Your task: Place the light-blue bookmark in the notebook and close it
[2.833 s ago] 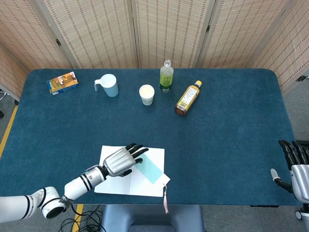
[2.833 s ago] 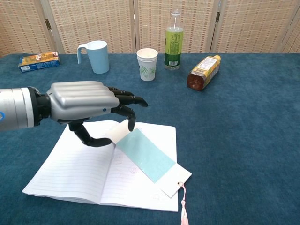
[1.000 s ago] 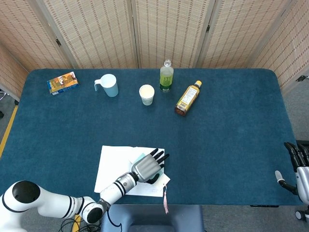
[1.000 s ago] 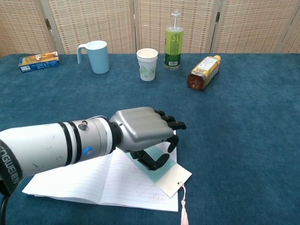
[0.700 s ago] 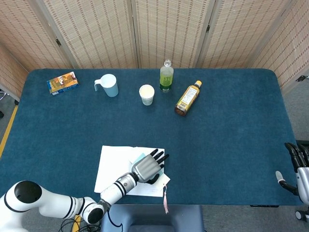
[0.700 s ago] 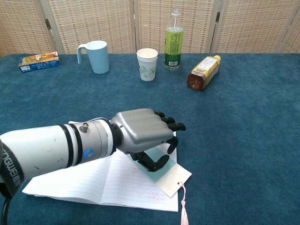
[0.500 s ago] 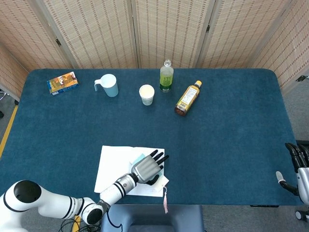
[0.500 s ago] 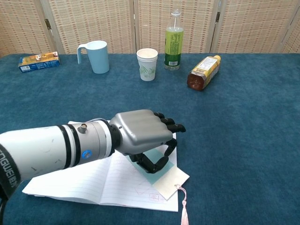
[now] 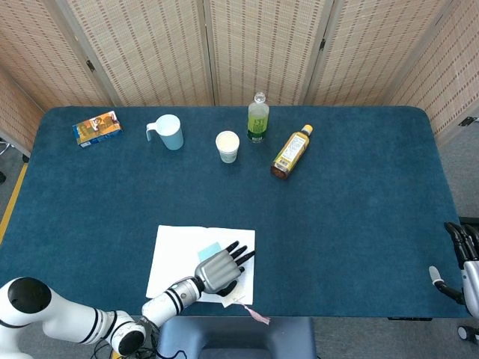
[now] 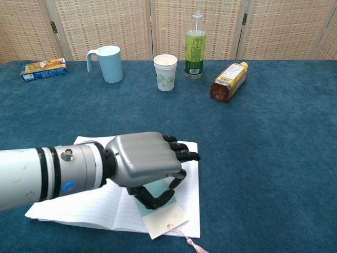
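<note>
The open notebook (image 9: 174,258) lies with its white lined pages (image 10: 79,196) near the table's front edge. Across its right page lies the light-blue bookmark (image 9: 209,249). The bookmark's cream end (image 10: 164,219) and pink tassel (image 10: 192,245) reach past the notebook's front edge. My left hand (image 10: 145,164) lies palm down over the bookmark and presses it flat with thumb and fingertips; in the head view this hand (image 9: 218,268) hides most of the strip. My right hand (image 9: 465,268) hangs off the table's right edge, fingers straight, holding nothing.
Along the back of the blue table stand a snack box (image 9: 97,128), a light-blue mug (image 9: 170,132), a paper cup (image 9: 227,146) and a green bottle (image 9: 258,119). An amber bottle (image 9: 291,152) lies on its side beside them.
My left hand has slid left and toward the front edge, dragging the bookmark with it. The strip has turned a little but still lies diagonal to the spine. The tassel has swung out right.
</note>
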Controlling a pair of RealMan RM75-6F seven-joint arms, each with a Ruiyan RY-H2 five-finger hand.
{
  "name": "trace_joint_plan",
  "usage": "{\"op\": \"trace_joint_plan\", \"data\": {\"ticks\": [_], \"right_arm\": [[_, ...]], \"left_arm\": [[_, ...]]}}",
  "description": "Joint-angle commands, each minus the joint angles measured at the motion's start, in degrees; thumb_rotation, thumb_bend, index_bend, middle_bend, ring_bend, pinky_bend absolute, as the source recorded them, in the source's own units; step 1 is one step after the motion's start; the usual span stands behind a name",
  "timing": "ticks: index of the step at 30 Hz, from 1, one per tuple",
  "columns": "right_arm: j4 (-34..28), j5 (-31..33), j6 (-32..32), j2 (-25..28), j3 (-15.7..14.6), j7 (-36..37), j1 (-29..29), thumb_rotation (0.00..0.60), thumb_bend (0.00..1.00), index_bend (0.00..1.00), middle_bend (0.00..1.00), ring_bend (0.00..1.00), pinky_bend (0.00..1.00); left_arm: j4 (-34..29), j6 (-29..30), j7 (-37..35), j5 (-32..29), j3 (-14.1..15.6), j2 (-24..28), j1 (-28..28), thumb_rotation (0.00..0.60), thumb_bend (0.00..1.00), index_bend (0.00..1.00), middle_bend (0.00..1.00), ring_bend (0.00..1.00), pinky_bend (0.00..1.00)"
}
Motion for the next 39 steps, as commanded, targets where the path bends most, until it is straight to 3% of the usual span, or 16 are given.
{"op": "trace_joint_plan", "data": {"ticks": [1,11,20,31,39], "right_arm": [[0.00,-0.14,0.11,-0.05,-0.04,0.00,-0.05,0.600,0.28,0.00,0.10,0.05,0.11],[-0.19,-0.87,0.94,-0.03,-0.05,-0.08,-0.31,0.600,0.27,0.00,0.10,0.05,0.11],[-0.51,-1.43,0.44,-0.18,0.04,-0.50,0.27,0.600,0.28,0.00,0.10,0.05,0.11],[-1.03,-1.88,0.29,-0.09,0.07,-1.07,0.61,0.600,0.28,0.00,0.10,0.05,0.11],[-0.99,-1.74,0.82,0.12,0.00,-0.88,0.22,0.600,0.28,0.00,0.10,0.05,0.11]], "left_arm": [[-1.23,0.64,0.35,0.86,0.91,1.38,0.49,0.284,0.63,0.41,0.00,0.00,0.13],[-4.76,3.49,-4.44,5.03,2.20,7.46,3.68,0.284,0.63,0.41,0.00,0.00,0.13],[-3.06,4.80,-11.11,8.11,3.70,12.88,7.84,0.283,0.63,0.40,0.00,0.00,0.13],[0.52,3.47,-14.55,9.23,3.46,12.23,10.73,0.282,0.63,0.38,0.00,0.00,0.13],[2.77,2.20,-13.84,7.83,1.14,9.85,10.91,0.285,0.63,0.37,0.00,0.00,0.13]]}}
